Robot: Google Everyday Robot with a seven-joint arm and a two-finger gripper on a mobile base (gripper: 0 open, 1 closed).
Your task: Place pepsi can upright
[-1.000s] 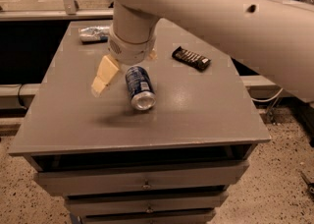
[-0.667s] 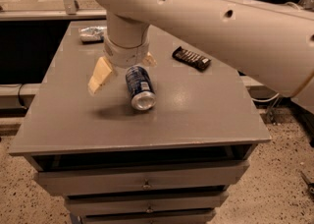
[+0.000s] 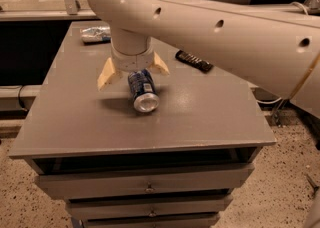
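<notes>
The gripper [image 3: 133,71] hangs over the back end of the pepsi can [image 3: 142,90], with its two fingers spread wide apart. The can lies on its side on the table [image 3: 70,122]. It is round, so a bump from one finger could make it roll away.

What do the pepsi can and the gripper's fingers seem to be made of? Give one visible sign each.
The pepsi can is likely aluminium with glossy blue print; its bare silver end shines. The gripper hangs open over the lying can; its fingers look like matte cream plastic or rubber, with no glint.
</notes>
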